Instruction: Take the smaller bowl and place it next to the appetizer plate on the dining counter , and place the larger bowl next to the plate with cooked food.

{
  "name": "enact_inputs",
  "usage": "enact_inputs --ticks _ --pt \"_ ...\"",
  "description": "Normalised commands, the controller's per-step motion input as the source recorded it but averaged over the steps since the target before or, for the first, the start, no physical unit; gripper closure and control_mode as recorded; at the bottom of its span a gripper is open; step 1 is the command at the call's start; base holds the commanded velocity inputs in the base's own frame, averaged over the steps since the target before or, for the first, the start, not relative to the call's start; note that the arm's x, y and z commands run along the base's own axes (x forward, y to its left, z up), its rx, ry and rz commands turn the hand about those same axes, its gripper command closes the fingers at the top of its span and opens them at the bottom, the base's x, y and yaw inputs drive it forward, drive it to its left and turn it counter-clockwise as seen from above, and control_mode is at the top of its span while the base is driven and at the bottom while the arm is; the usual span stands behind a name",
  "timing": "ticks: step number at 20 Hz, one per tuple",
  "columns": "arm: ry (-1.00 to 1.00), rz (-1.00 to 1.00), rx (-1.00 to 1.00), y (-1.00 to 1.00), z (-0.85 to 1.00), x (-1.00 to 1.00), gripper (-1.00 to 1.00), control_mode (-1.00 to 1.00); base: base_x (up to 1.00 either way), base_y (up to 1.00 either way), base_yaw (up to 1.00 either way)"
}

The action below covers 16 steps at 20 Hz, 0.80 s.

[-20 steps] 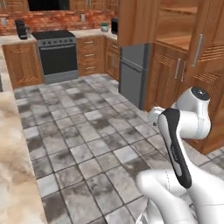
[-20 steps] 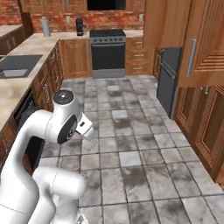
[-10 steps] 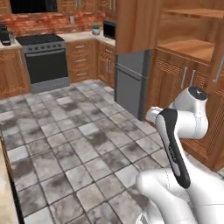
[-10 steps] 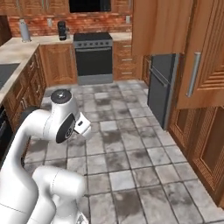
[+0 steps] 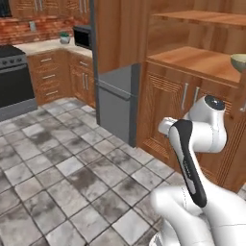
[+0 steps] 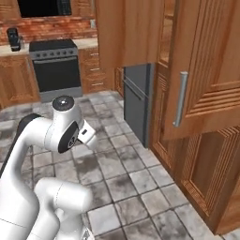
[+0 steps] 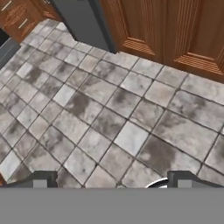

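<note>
An olive-tan bowl with a paler rim, the larger bowl (image 5: 239,62), sits on the middle shelf of the all-wood cabinet (image 5: 202,62) and is cut off by the right edge of the left base view. The smaller bowl, both plates and the dining counter are out of view. My arm is folded close to the base. In the hand view my gripper (image 7: 113,181) is open, its two dark fingertips (image 7: 43,179) far apart with nothing between them. It looks down at the grey tiled floor (image 7: 109,105) in front of the cabinet's lower doors (image 7: 175,30).
A grey steel appliance front (image 5: 115,103) (image 6: 138,101) stands left of the cabinet. A tall wooden door with a metal handle (image 6: 179,98) hangs open on the right. The black stove (image 6: 56,70) and a microwave (image 5: 82,36) line the far wall.
The whole picture has shifted: the base has turned to the right, so the stove slid left and the wooden cabinet with the bowl came into view. The arm keeps its folded pose.
</note>
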Motion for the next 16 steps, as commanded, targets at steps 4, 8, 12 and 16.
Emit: enact_inputs --ticks 4,8,12,16 --pt "0.00 0.00 0.00 0.00 0.00 0.00 -1.00 1.00 1.00 -0.06 -0.33" --pt "0.00 0.00 0.00 0.00 0.00 0.00 -1.00 1.00 1.00 -0.01 -0.37" --pt "0.00 0.00 0.00 0.00 0.00 0.00 -1.00 1.00 1.00 0.00 -0.45" --pt "0.00 0.00 0.00 0.00 0.00 0.00 -1.00 1.00 1.00 0.00 -0.47"
